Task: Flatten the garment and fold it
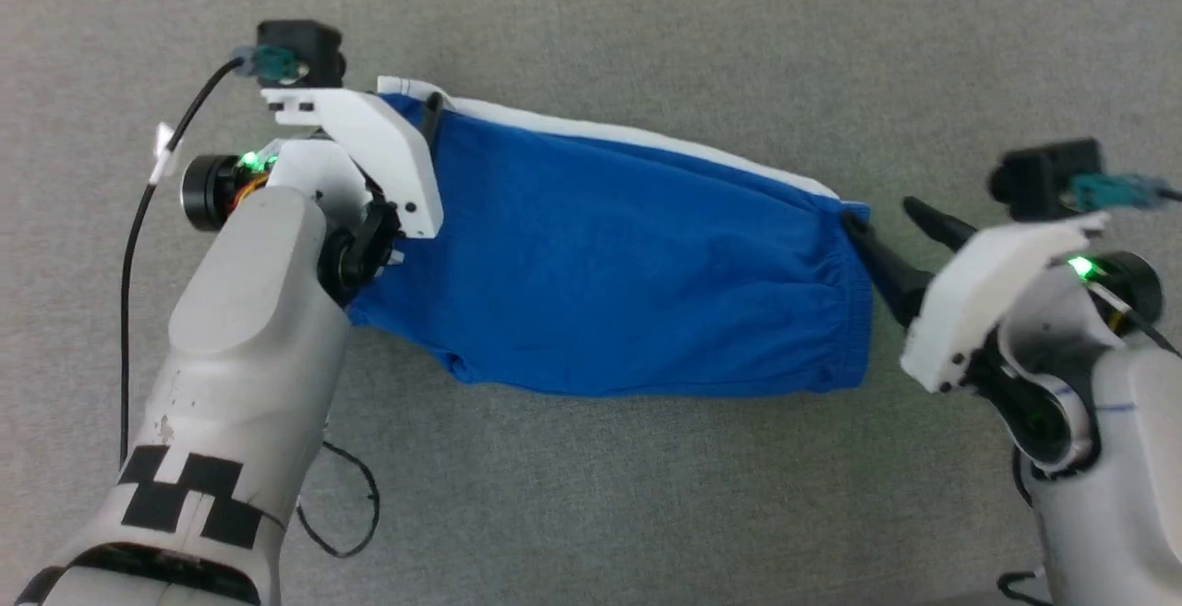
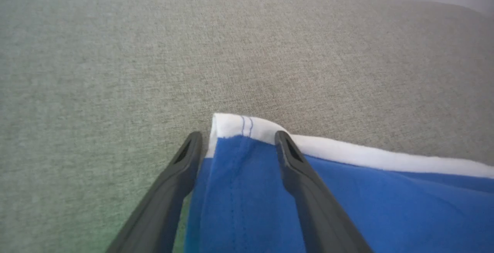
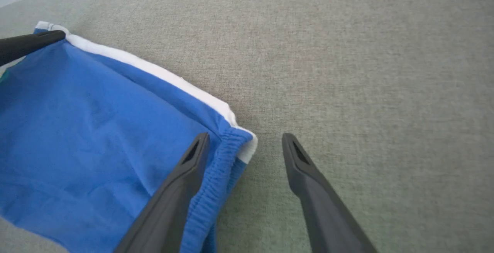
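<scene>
Lying on grey woven surface [image 1: 591,15], blue shorts [image 1: 600,273]; both arms' jaws wide open, gripping nothing.

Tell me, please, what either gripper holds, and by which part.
Nothing is held: the left gripper is open astride the shorts' hem corner, the right gripper open at their waistband.

Pale grey forearms [image 1: 249,310], white angular wrist plates [image 1: 379,139], long dark tapered fingers [image 2: 308,191]. Black cameras [image 1: 297,42] with teal plugs [image 1: 274,61] at both wrists, green lights [image 1: 247,161] beside. Thin black cable [image 1: 129,292] along left arm, black block marking [image 1: 185,490] at near end.
</scene>
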### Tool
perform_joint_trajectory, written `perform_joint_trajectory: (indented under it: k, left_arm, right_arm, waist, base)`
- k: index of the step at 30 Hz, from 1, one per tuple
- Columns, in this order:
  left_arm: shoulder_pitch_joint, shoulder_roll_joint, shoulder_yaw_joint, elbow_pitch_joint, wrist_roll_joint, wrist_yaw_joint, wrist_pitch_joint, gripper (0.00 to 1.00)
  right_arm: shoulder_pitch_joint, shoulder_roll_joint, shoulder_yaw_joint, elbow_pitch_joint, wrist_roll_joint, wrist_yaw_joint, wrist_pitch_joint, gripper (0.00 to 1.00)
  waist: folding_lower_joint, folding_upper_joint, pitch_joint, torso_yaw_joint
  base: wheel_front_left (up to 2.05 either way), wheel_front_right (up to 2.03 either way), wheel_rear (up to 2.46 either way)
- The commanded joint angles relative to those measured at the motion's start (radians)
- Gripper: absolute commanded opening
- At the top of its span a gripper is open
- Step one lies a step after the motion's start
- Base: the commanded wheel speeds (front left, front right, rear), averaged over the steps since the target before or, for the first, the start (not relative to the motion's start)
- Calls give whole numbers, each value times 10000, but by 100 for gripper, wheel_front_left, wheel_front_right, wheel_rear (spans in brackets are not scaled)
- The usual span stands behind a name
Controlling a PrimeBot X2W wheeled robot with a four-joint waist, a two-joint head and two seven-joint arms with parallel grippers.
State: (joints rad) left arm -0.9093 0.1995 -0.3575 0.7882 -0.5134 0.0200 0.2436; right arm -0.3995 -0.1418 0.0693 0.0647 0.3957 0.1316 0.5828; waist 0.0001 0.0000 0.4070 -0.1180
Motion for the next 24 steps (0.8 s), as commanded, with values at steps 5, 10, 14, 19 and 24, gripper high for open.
perform_joint_trajectory:
  k: [5,10,14,19,24]
  left_arm:
    - [536,165,277,-434,-89,16,-1489,100]
    - [1640,671,317,-1636,613,654,-3705,100]
    - [2855,1057,474,-3214,1174,1235,-4891,100]
    - [4644,1153,777,-5353,1534,1682,-5044,100]
    - [5866,1087,1044,-6716,1829,1888,-5050,100]
  right_arm:
    - [1264,255,-920,-1160,-969,-9,-726,100]
    - [2723,721,-1290,-2386,-2094,-9,-198,100]
    - [3247,876,-1325,-2964,-2384,-9,516,100]
    - [3017,910,-1275,-2499,-2569,-9,1225,100]
    - [2407,913,-1346,-1226,-2695,-9,1449,100]
  waist:
    - [-1,0,-1228,702]
    - [-1,0,-1828,957]
    - [-1,0,-2081,1101]
    - [-1,0,-2139,1281]
    - [-1,0,-1995,1563]
  base:
    - [0,0,0]
    - [0,0,0]
    - [0,0,0]
    - [0,0,0]
    - [0,0,0]
